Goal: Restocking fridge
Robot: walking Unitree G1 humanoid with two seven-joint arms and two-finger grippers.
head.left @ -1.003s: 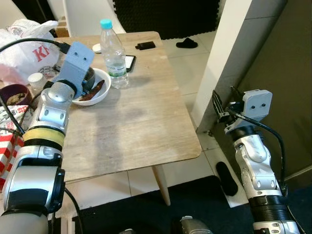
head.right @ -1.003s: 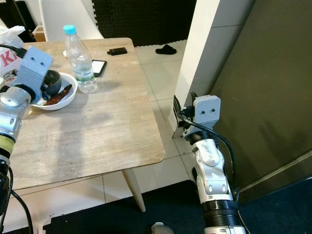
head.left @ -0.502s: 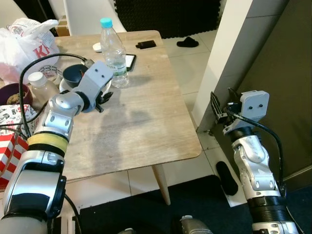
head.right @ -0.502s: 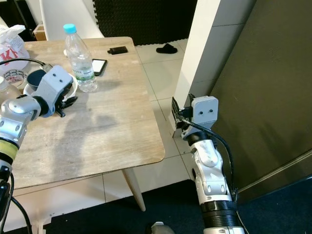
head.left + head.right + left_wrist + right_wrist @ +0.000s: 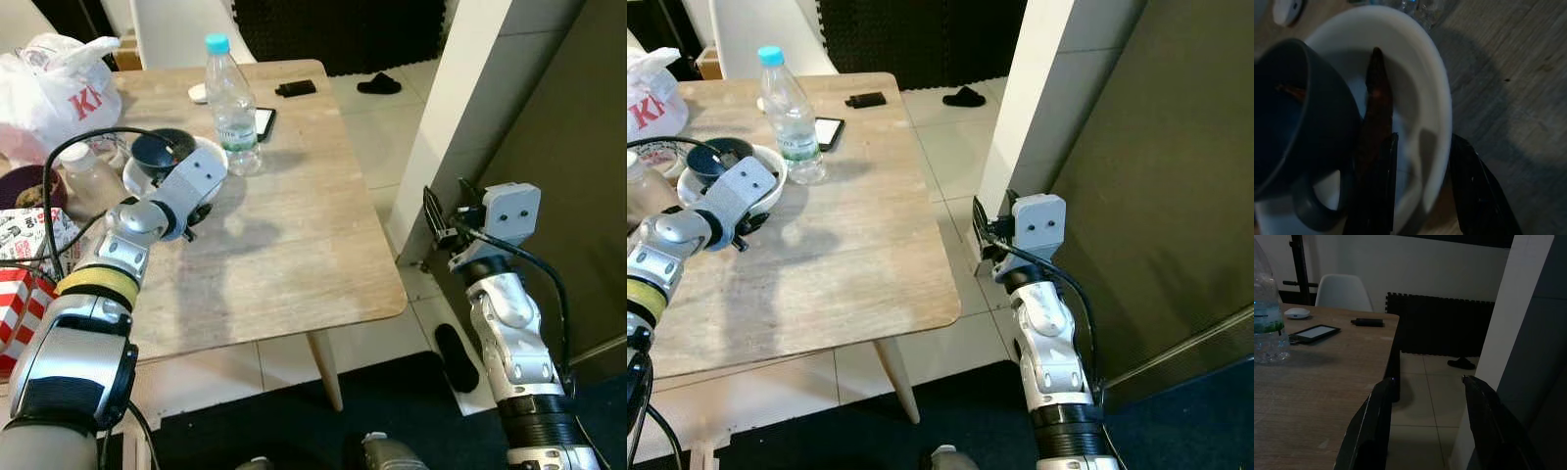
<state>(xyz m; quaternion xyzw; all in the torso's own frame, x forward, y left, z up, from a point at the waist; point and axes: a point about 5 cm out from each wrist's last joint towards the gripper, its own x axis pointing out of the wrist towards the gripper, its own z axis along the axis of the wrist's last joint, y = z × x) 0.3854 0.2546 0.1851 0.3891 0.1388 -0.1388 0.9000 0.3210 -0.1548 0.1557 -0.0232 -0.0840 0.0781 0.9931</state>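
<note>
Left gripper at the rim of the round white ceramic bowl, which stands on the pale wooden table just beside the clear plastic water bottle with a blue cap. The fingers are spread and straddle the bowl's near rim: one lies inside the bowl, the other outside over the table. Inside the bowl sit a dark blue mug and a long dark brown strip of food; the strip's long axis runs roughly parallel to the inner finger, touching or just beside it. Judged from this pose, the coming move is a rim pinch, so closing must catch the bowl wall and not the strip. The left arm is much the nearer. The right gripper, fingers apart and empty, hangs well apart from the bowl, off the table's edge beside the white pillar.
</note>
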